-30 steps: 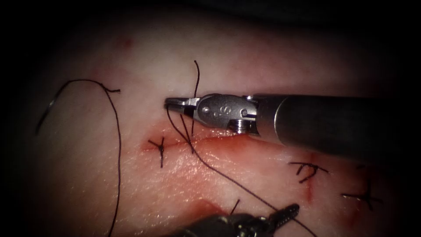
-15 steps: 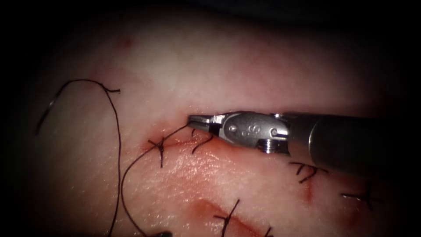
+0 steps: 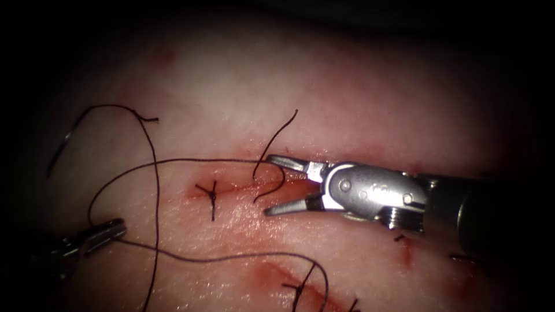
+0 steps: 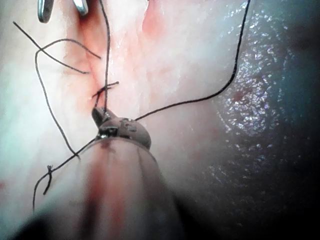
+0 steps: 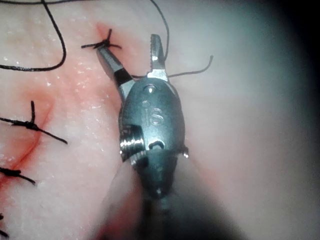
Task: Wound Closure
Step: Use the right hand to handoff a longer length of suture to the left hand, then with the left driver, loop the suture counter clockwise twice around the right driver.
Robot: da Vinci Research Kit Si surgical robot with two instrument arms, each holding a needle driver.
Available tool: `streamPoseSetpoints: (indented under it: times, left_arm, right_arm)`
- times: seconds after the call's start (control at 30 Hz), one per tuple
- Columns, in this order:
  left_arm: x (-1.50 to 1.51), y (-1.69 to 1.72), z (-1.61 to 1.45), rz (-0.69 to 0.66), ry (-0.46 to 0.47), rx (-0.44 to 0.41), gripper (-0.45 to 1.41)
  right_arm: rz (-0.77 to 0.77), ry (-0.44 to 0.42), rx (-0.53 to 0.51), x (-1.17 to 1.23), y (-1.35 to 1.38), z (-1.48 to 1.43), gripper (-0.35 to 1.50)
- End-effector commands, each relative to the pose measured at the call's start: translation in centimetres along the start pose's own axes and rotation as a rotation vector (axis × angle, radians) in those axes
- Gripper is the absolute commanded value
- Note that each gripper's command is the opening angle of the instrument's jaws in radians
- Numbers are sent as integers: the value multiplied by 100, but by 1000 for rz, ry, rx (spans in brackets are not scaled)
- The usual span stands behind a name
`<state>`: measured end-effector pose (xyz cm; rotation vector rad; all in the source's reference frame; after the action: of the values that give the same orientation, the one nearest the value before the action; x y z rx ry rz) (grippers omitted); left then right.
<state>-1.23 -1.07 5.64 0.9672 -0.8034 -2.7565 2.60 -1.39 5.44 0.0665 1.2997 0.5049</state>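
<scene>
Right tool (image 3: pixel 268 185): jaws spread wide, holding nothing. They straddle the cut (image 3: pixel 237 186), one jaw above it and one below.

One short thread tail rises by the cut, just left of those open jaws' tips. It curls up and away; the other strand is the end of the long thread, curving down into the skin below the cut. The tail isn't gripped.

Left tool (image 3: pixel 113 229): low on the left, well apart from the cut. Its jaws look clenched on the long thread (image 3: pixel 191 160); your left wrist view shows strands leaving both sides of its tip.

The relation that matters: the tail lies just ahead of your right tool's tips, and the cut's long axis runs left to right, roughly in line with that tool's shaft. Your right arm is much the nearer.

Needle (image 3: pixel 59 151): a faint curved sliver at the far left, left of the cut's end. It appears to lie on the tissue (image 3: pixel 347 86), not in it, and neither tool holds it.

Counts:
- Tools: two.
- Needle: one.
- Long thread: one, in wide loops.
- Short tails: one.
- Clear tied stitches: two, a stitch on the cut (image 3: pixel 212 193) and a lower stitch (image 3: pixel 300 287) by the red fluid (image 3: pixel 272 268).
</scene>
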Motion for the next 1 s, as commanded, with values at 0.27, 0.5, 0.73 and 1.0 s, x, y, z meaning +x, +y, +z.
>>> streamPoseSetpoints:
  times: [0.27,0.5,0.73,1.0]
  left_arm:
    - [2,-3,9,85,-52,-7,-45]
    - [30,-12,-6,169,-33,-8,-45]
    - [41,-14,-13,225,-28,-8,-45]
    - [53,-27,-26,300,-13,-11,-45]
  right_arm:
    - [66,17,26,46,11,2,96]
    - [28,-117,225,46,56,80,-35]
    - [-13,-170,315,18,74,147,-35]
    - [-17,-316,435,-20,89,207,-35]
